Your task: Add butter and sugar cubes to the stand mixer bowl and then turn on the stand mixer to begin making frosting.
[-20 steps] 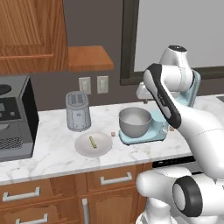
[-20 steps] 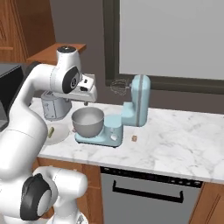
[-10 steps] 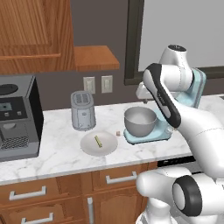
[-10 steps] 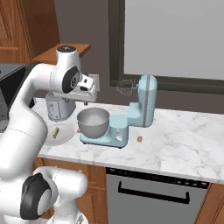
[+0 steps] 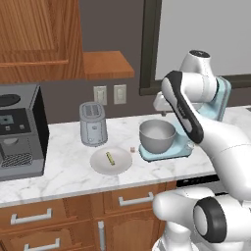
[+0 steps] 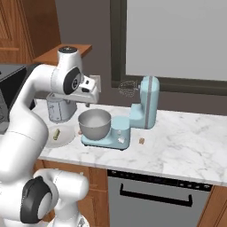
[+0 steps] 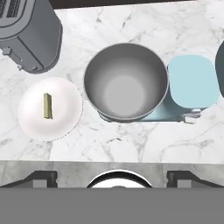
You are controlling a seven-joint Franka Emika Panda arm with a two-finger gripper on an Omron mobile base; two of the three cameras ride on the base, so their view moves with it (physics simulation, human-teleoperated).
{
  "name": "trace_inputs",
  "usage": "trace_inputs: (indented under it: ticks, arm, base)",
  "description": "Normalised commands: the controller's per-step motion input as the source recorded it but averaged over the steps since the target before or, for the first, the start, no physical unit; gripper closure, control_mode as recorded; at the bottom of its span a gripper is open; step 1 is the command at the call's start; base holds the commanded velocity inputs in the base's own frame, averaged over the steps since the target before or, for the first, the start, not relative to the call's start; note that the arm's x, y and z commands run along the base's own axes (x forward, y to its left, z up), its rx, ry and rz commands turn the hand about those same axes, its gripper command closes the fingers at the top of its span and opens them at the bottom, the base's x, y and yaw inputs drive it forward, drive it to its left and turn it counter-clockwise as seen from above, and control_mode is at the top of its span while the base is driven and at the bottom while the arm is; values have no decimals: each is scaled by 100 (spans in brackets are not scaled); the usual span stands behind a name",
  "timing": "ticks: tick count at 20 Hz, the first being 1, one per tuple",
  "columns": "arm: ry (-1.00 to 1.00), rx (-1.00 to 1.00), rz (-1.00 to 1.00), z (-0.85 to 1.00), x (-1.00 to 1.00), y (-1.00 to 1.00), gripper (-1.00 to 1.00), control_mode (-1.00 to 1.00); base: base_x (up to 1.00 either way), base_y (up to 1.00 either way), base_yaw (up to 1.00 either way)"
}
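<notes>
The fingers (image 7: 112,177) are spread wide and hold nothing, suspended above the marble desk (image 5: 63,171) with the stand mixer bowl (image 7: 126,81) directly below. The stand mixer bowl is empty and sits on the flat base of the light-blue stand mixer (image 6: 144,106), whose head is tilted back with the whisk (image 6: 127,88) raised clear of the bowl. The butter (image 7: 47,106) lies on the white plate (image 7: 65,120) just beside the bowl, in front of the grey toaster (image 5: 92,124); one of the sugar cubes (image 5: 132,148) rests on the desk between plate and mixer base, another (image 6: 142,141) beside the mixer's far side.
</notes>
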Motion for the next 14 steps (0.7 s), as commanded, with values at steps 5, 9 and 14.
trace_inputs:
  ticks: [5, 9, 14]
  arm:
    - [-5, 0, 0, 0, -27, -63, -100, -100]
    - [-4, 4, 0, 0, -16, -89, -100, -100]
    - [0, 8, 0, -7, -12, -86, -100, -100]
  base:
    - [0, 0, 0]
    - [0, 0, 0]
    - [0, 0, 0]
